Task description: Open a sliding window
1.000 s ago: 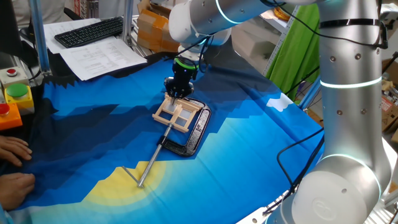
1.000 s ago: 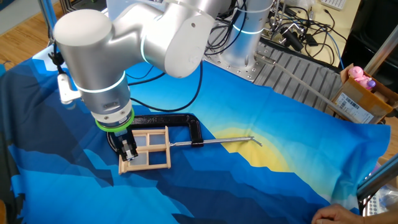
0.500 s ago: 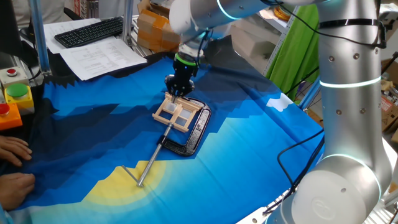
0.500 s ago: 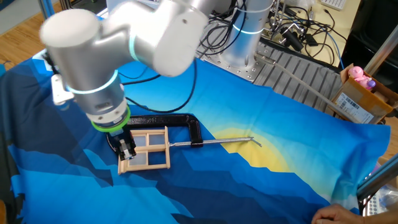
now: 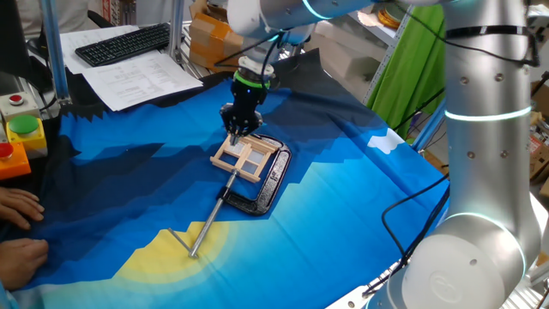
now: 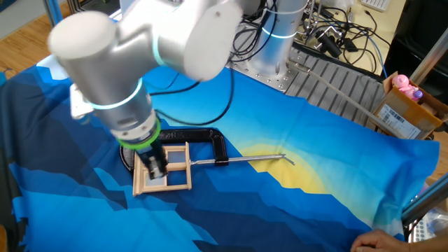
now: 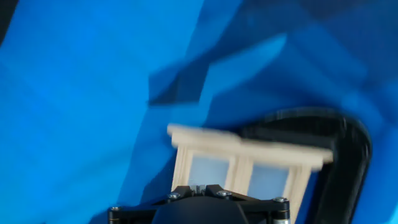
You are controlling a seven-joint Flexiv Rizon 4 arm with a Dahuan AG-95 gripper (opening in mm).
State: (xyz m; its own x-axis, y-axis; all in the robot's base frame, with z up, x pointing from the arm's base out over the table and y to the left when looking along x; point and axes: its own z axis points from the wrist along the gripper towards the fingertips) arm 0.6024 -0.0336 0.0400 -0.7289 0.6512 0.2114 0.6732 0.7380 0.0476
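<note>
The window lay flat on the blue cloth, held by the clamp. The gripper stood at its far edge; its jaws were closed. Pushing askew might jam the sash or shift the clamp.

Tan sliding window, black clamp, blue-yellow cloth.

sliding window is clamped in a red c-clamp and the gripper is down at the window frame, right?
Not quite: the C-clamp is black, not red, as one fixed view shows. The rest holds: the sliding window sits in that clamp on the blue cloth, and the gripper is down at the window frame.
</note>
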